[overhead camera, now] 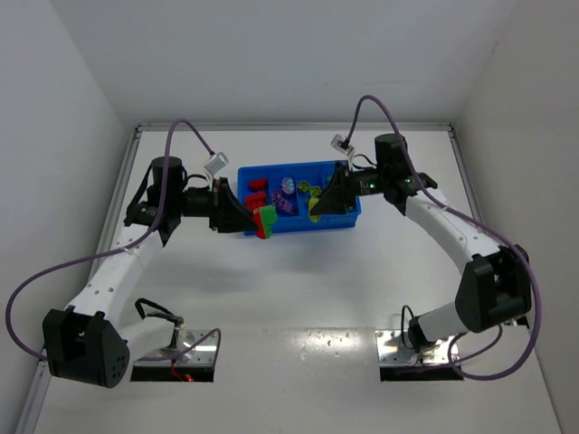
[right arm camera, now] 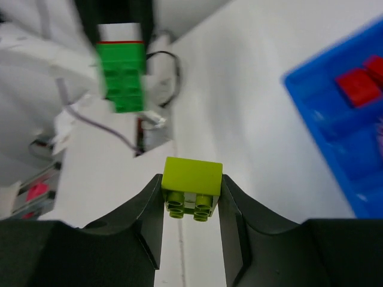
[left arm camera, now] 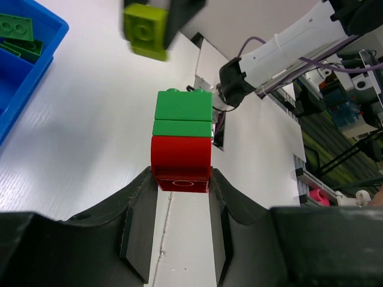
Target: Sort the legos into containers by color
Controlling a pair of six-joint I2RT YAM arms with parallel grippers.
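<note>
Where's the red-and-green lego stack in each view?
Top external: red-and-green stack at the blue tray's near-left corner.
Left wrist: centre, between the fingers; tray top left.
Right wrist: top left, blurred; tray at right.
Shared landmark: the blue tray.

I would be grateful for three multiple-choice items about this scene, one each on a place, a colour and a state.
1. The yellow-green brick is in: A the left gripper; B the right gripper; C neither.
2. The left gripper pinches its stack by the part coloured: A red; B green; C purple.
3. The left gripper is: A open and empty; B shut on the stack; C out of view.
Answers: 1 B, it sits between that gripper's fingers; 2 A, the red end is clamped; 3 B, both fingers press its red end.
</note>
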